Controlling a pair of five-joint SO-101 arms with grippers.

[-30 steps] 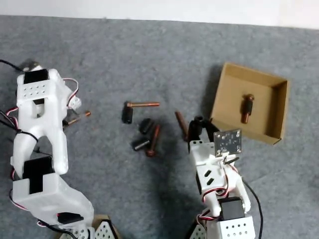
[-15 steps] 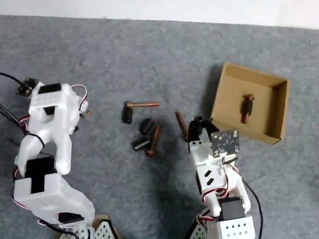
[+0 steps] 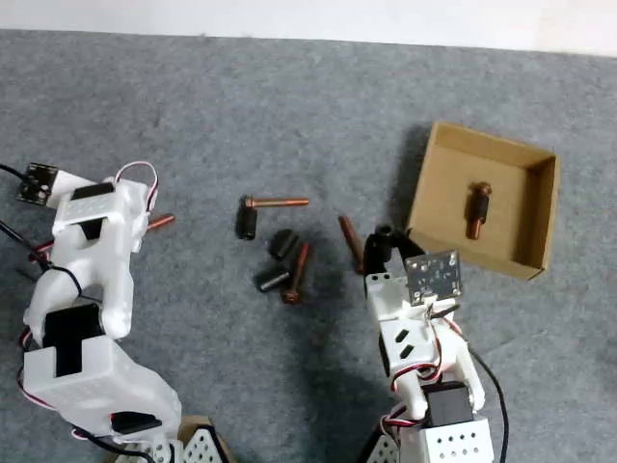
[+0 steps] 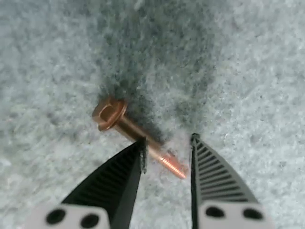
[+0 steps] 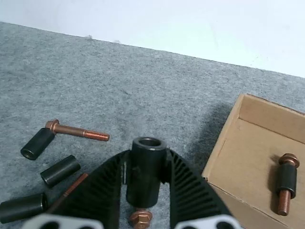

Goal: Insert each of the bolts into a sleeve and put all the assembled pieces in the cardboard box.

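Note:
In the left wrist view my left gripper stands open over a copper bolt that lies on the grey mat, its threaded end between the fingers. The high view shows this bolt poking out beside the left arm. My right gripper is shut on an upright black sleeve, just above the head of another bolt. From above, that gripper sits between a loose bolt and the cardboard box. One assembled piece lies in the box.
Mid-mat lie a long bolt, a sleeve at its head, two more sleeves and a bolt. The box wall stands close beside the right gripper.
The left arm has swung and turned its wrist, bringing its gripper over the bolt at the left. The right arm has kept nearly still with the sleeve.

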